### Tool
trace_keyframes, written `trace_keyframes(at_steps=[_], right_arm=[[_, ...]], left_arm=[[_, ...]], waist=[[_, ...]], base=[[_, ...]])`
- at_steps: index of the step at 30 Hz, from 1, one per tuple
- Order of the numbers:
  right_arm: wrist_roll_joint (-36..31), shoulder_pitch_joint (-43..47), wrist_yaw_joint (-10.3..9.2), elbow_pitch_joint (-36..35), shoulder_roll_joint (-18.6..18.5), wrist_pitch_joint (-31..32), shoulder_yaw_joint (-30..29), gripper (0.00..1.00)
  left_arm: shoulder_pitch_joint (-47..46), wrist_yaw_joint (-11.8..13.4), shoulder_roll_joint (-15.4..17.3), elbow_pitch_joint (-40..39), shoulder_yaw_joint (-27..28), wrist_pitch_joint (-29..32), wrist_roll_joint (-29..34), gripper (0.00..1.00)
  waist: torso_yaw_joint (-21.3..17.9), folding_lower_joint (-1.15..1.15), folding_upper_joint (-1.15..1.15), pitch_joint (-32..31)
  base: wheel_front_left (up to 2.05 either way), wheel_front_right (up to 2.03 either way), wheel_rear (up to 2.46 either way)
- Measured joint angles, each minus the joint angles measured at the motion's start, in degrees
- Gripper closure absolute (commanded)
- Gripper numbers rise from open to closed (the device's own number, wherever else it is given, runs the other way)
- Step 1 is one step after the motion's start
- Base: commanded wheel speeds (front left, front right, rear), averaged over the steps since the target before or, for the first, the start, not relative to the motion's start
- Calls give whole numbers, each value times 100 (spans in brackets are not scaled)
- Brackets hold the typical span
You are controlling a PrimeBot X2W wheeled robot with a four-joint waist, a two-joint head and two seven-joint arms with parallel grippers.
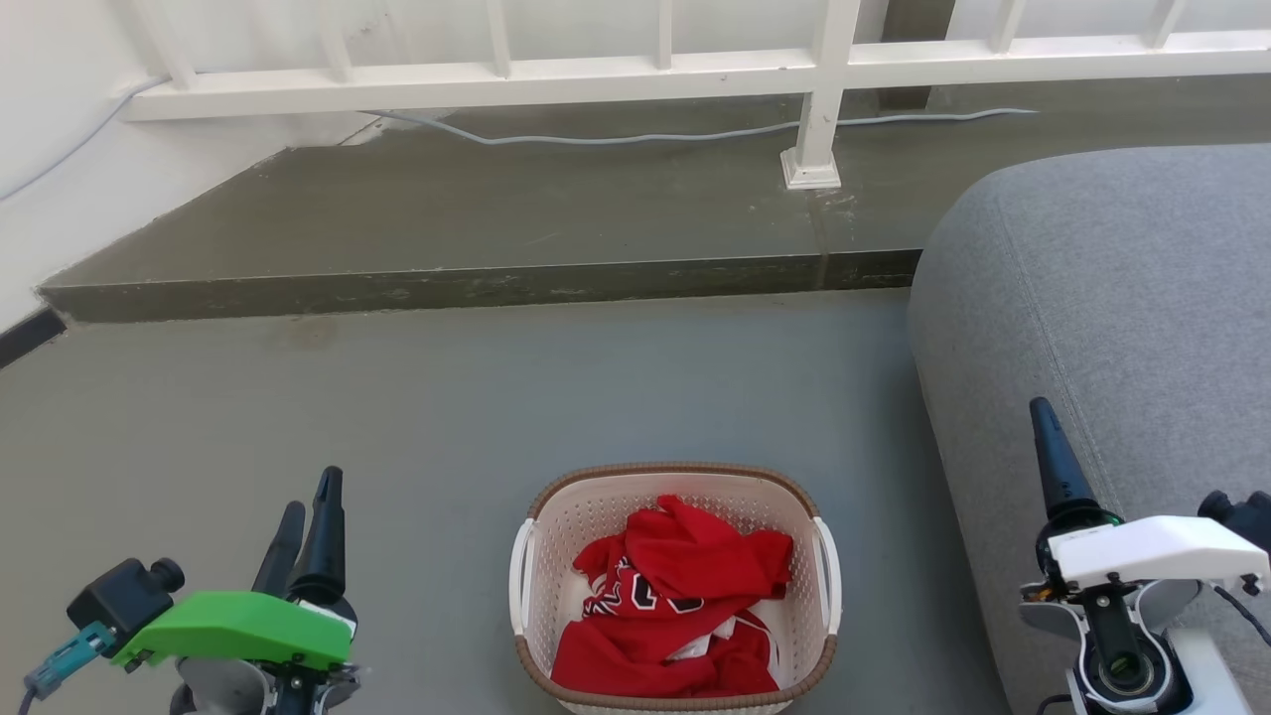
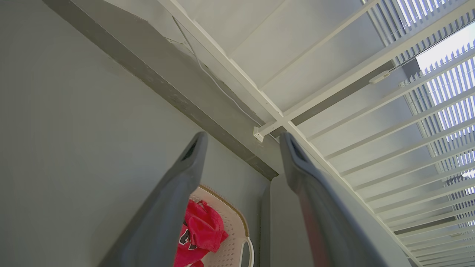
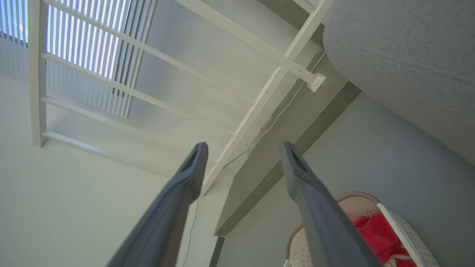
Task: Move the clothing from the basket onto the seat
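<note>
Red clothing (image 1: pixel 675 606) with white trim and black-and-white lettering lies crumpled in the white perforated basket (image 1: pixel 531 571) on the floor at the bottom centre. The grey seat (image 1: pixel 1112 298) rises just right of the basket. My left gripper (image 1: pixel 310 511) hovers open at the lower left, well left of the basket, holding nothing. Over the seat's front edge at the lower right, my right gripper (image 1: pixel 1043 422) is open and holds nothing. The left wrist view catches the clothing (image 2: pixel 202 228), the basket (image 2: pixel 232 226) and the seat (image 2: pixel 285 222). The right wrist view shows the clothing (image 3: pixel 374 233), basket (image 3: pixel 352 202) and seat (image 3: pixel 404 59).
A raised concrete step (image 1: pixel 477 283) crosses the floor behind the basket. On it stand a white railing (image 1: pixel 814 89) and its post, with a grey cable (image 1: pixel 635 134) along the ledge. A white wall (image 1: pixel 60 179) closes the left side.
</note>
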Motion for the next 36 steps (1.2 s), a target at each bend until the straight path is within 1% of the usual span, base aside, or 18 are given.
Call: trace_keyframes(at_steps=[2, 5, 7, 8, 9, 11, 18, 22, 23, 26, 27, 30, 36], right_arm=[[-118, 0, -12, -24, -4, -4, 25, 0], [-436, 2, -86, -86, -12, -74, 102, 0], [-656, 3, -100, -118, -22, -122, 147, 0], [-880, 4, -143, -152, -29, -153, 205, 0], [-980, 6, -162, -162, -31, -178, 237, 0], [-1193, 12, -197, -182, -35, -199, 290, 0], [-1860, 77, -299, -266, -46, -343, 442, 0], [-2218, 122, -354, -289, -52, -414, 495, 0], [-2307, 122, -392, -311, -54, -446, 514, 0], [-2562, 122, -409, -358, -62, -504, 569, 0], [-2658, 122, -448, -372, -64, -509, 592, 0], [-2899, 125, -454, -408, -66, -580, 641, 0], [-3414, 140, -575, -488, -70, -701, 732, 0]], left_arm=[[0, 40, 8, -26, -23, -42, 91, 0], [0, 102, 33, -70, -129, -99, 447, 0], [0, 142, 42, -113, -177, -134, 715, 0], [0, 171, 71, -163, -235, -171, 966, 0], [0, 189, 91, -182, -272, -201, 1080, 0], [1, 193, 138, -207, -335, -230, 1346, 0], [4, 353, 176, -282, -485, -352, 2087, 0], [7, 439, 179, -368, -523, -456, 2469, 0], [7, 452, 179, -383, -528, -469, 2529, 0], [21, 499, 179, -399, -549, -522, 2822, 0], [24, 517, 179, -404, -566, -539, 2882, 0], [57, 553, 180, -434, -619, -608, 3178, 0], [122, 649, 181, -502, -703, -704, 3663, 0]], waist=[[-1, 0, 0, 1], [-3, 0, 0, 3], [-4, 0, 0, 4], [-5, 0, 0, 5], [-6, 0, 0, 6], [-7, 0, 0, 7], [-18, 0, 0, 7], [-25, 0, 0, 8], [-27, 0, 0, 8], [-36, 0, 0, 11], [-39, 0, 0, 12], [-49, 0, 0, 15], [-69, 0, 0, 16]], base=[[0, 0, 0], [0, 0, 0], [0, 0, 0], [0, 0, 0], [0, 0, 0], [0, 0, 0], [0, 0, 0], [0, 0, 0], [0, 0, 0], [0, 0, 0], [0, 0, 0], [0, 0, 0], [0, 0, 0]])
